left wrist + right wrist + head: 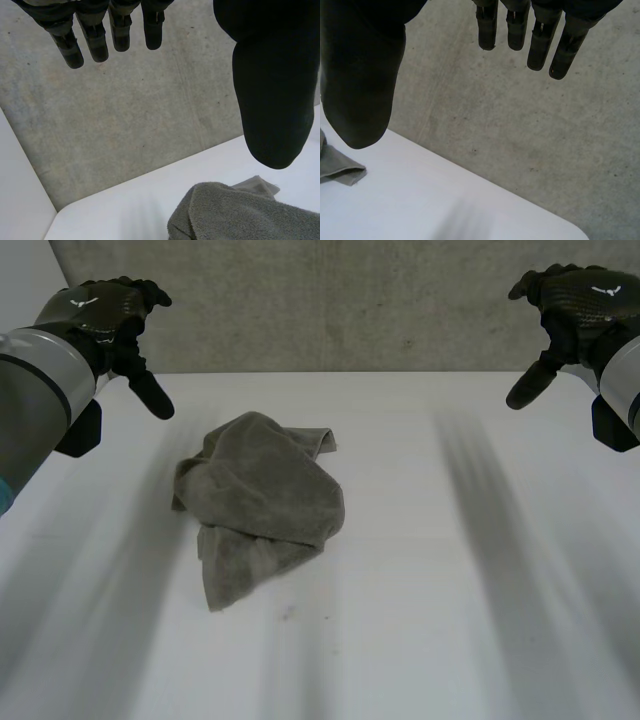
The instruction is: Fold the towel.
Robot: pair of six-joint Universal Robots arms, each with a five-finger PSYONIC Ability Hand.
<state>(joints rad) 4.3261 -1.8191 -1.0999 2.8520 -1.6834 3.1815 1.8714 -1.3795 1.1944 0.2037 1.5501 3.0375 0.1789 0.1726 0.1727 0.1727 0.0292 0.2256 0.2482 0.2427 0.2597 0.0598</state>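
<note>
where it lies crumpled, the grey towel point(262, 502) bunches unevenly.

Left hand point(100, 310) raised, right hand point(575, 300) raised (both open), holding nothing

Setting: a robot test bench, as in a lab. Indicators: a plain white table point(450, 590) with a rounded corner stands against a bare grey concrete wall point(350, 300). Two robot arms, the left arm point(35, 390) and the right arm point(625, 390), reach in over the table. One crumpled grey towel point(265, 505) lies on the table.
</note>
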